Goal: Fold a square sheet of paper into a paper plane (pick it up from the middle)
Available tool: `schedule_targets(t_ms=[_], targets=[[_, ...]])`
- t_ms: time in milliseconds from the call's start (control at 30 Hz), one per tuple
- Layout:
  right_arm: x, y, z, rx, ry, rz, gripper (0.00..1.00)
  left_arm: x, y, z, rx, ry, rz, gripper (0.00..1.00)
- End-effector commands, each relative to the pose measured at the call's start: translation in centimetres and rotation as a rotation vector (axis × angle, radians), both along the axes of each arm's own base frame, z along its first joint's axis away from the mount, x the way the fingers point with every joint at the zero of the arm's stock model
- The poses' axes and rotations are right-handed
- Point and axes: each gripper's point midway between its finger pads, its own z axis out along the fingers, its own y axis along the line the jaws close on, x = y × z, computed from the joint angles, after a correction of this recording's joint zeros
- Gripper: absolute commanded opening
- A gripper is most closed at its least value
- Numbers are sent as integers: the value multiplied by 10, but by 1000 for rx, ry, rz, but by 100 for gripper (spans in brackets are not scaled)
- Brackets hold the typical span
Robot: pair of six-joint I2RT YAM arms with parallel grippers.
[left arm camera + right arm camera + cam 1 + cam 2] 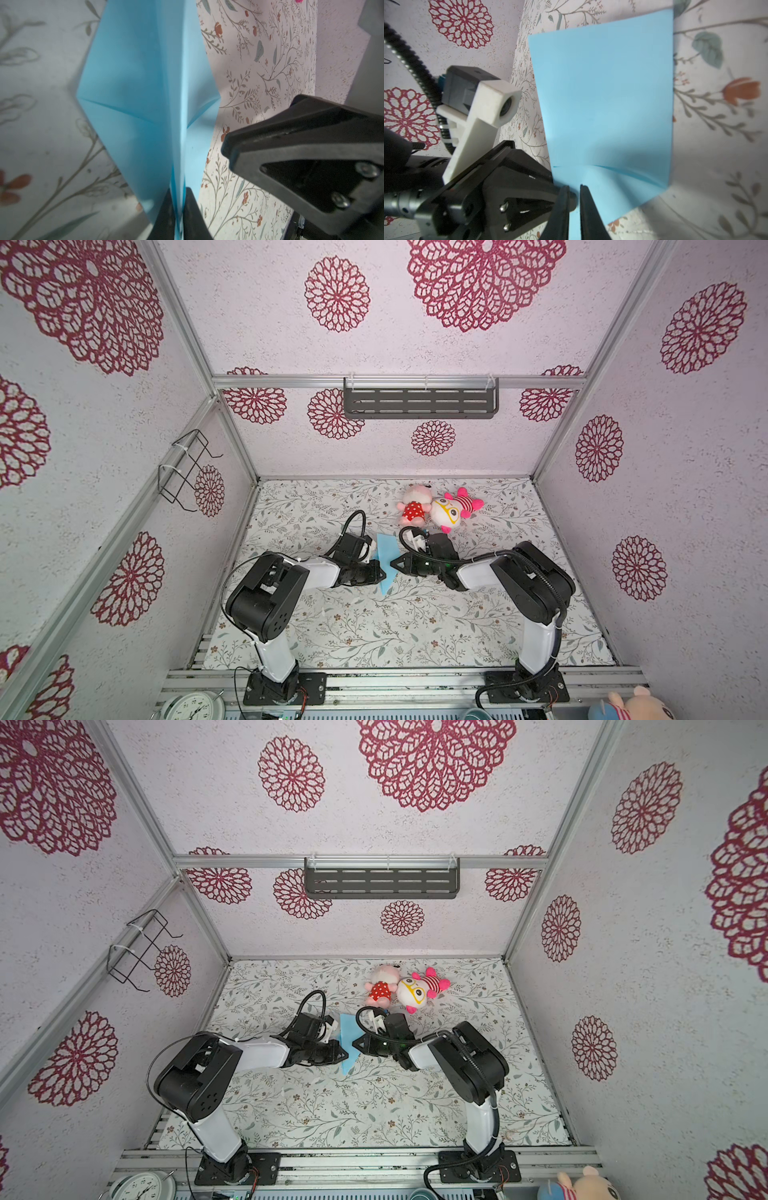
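Two arms reach over the floral table (332,635). The left arm (316,572) reaches in from the left and the right arm (478,576) from the right, and they meet nose to nose at the middle. Both are equally near the work, so neither has the shorter reach.

Between them stands the sheet of paper (387,548), light blue and already partly folded. In both top views its long axis runs from far to near, and its pointed near end (346,1071) shows just past the claws. The arms therefore cross that axis at right angles, one on each face of the paper. We judge that any coming crease turns on this.

The left gripper (178,193) is pinched onto the raised centre ridge. Its fingertips (192,199) press the layers together, and the paper rises straight away from the claw, with creased flaps spreading to either side.

The right gripper (574,187) has its jaws drawn narrow, with blue showing in the slit between them. We read this as a pinch on the paper's edge, beside the left claw.

The pink plush toys (436,510) lie farther back, apart from the paper.
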Motion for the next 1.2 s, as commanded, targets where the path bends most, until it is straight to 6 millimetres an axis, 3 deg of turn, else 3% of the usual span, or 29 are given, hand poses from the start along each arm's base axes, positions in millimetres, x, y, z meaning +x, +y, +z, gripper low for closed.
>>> schedule_targets(t_ms=[0,167,433,1167], targets=[[1,6,1,0,-4,19,15,7,-1,2,5,-25,4,15],[-3,2,-16,-37,39,5,15,9,0,12,4,-37,25,22],[-4,-1,-25,-54,71,-10,15,9,6,25,23,-54,77,28],[-3,10,1,25,36,26,21,15,15,9,126,-51,110,24]])
